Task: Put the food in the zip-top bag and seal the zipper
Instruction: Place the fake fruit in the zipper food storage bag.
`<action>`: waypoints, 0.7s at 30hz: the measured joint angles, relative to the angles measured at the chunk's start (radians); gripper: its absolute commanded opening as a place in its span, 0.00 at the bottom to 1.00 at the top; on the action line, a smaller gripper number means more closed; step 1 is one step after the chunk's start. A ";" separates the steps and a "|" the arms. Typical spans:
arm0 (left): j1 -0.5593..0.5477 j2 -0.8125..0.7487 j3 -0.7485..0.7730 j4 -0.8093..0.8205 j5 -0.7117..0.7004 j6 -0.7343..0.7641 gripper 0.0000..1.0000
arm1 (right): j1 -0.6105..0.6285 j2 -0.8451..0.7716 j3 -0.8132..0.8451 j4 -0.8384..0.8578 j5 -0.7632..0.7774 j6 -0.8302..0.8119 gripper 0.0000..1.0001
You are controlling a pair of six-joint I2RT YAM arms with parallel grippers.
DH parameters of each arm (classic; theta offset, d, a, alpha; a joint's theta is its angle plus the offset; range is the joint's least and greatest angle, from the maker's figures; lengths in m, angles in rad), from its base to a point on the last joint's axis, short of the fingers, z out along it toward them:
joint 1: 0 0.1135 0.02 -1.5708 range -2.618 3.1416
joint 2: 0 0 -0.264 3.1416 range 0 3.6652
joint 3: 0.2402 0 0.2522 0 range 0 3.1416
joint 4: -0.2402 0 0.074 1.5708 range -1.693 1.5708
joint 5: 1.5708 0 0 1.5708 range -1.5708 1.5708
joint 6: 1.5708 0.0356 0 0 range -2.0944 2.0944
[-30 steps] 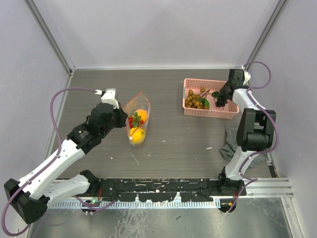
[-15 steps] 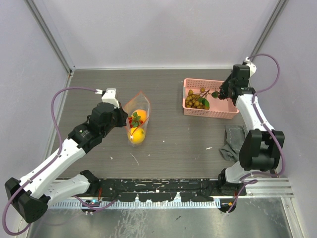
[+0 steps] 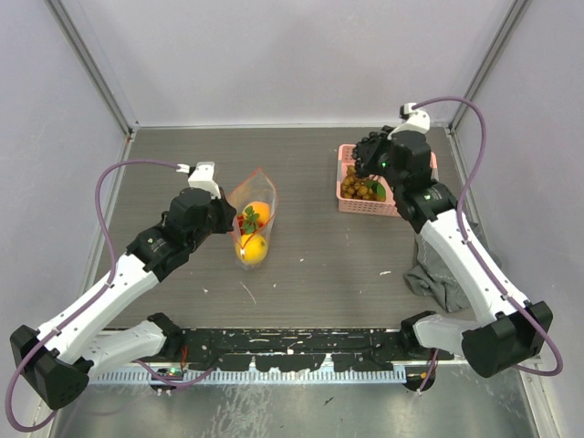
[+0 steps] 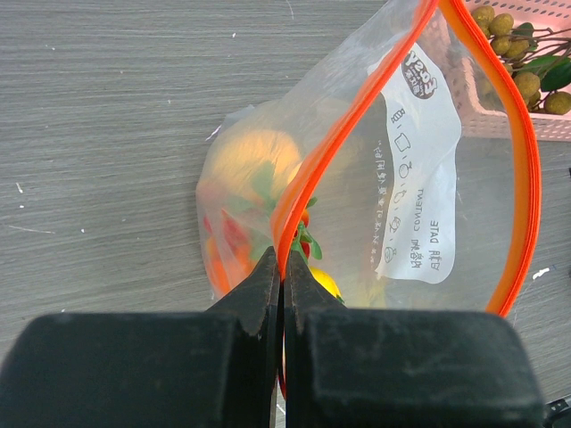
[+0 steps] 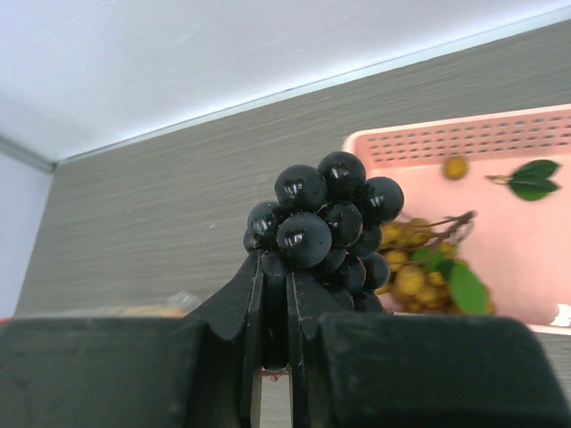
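Note:
The zip-top bag [image 3: 255, 212] stands open on the table, an orange fruit [image 3: 260, 213] and a yellow fruit [image 3: 253, 248] inside it. My left gripper [image 4: 282, 263] is shut on the bag's red-orange zipper [image 4: 357, 134] at its near rim, which holds the mouth wide. The orange fruit [image 4: 250, 160] shows through the clear plastic. My right gripper [image 5: 275, 267] is shut on a bunch of black grapes [image 5: 326, 218], raised over the left end of the pink basket [image 3: 351, 203]. A bunch of small brown balls [image 3: 363, 190] lies in that basket.
A grey cloth [image 3: 429, 274] lies crumpled near the right arm, below the basket. Loose green leaves [image 5: 533, 176] and one brown ball [image 5: 456, 166] rest on the basket's floor. Walls enclose the table at the back and on both sides.
The right arm has swung left from the basket's right side, carrying the black grapes up over the basket's left end. The left arm and the bag have stayed put.

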 measured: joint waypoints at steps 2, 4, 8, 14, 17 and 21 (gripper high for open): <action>0.000 0.000 0.000 0.000 0.000 0.000 0.00 | 0.050 -0.006 0.000 0.006 0.003 0.006 0.00; 0.001 0.000 0.000 0.000 0.000 0.000 0.00 | 0.100 -0.012 0.000 0.016 0.005 0.010 0.00; 0.004 0.002 0.000 0.000 0.000 0.000 0.00 | 0.194 -0.018 0.000 0.046 0.011 0.018 0.00; 0.005 0.006 0.000 0.000 0.000 -0.001 0.00 | 0.333 -0.010 0.008 0.089 0.010 0.016 0.00; 0.005 0.006 0.000 0.000 0.000 -0.002 0.00 | 0.388 -0.002 0.010 0.125 0.010 0.011 0.00; 0.005 0.006 0.000 0.001 0.000 -0.002 0.00 | 0.452 0.018 0.021 0.163 -0.006 0.001 0.00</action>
